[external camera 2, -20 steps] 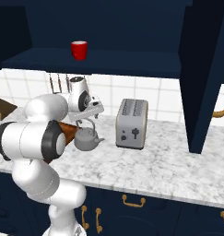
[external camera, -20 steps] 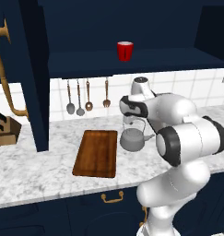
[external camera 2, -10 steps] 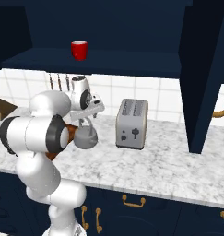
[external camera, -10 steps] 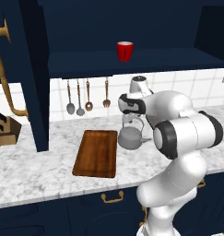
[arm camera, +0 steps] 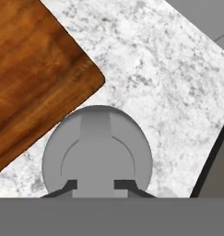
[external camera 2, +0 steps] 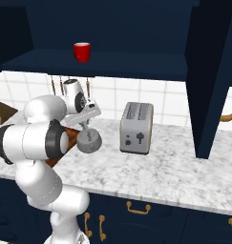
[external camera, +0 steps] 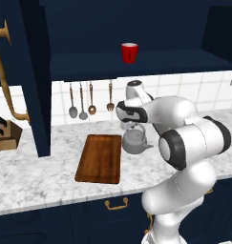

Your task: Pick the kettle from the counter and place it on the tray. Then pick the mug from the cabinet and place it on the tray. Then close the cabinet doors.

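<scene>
Kettle [external camera: 134,142]: upright on the counter [external camera: 50,176], just right of the tray [external camera: 99,158]; in the left base view its spout points right.
Tray: long axis runs front to back.
Gripper [external camera: 129,125]: above the kettle, jaws narrowed around its handle.
Mug [external camera: 129,52]: upright on the cabinet [external camera: 136,64] shelf.

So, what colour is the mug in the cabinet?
Bright red mug, white inside; clearest in the left base view.

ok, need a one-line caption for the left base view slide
Tool lowered onto the handle of the kettle beside the tray on the counter; mug waits in the open cabinet.
</scene>
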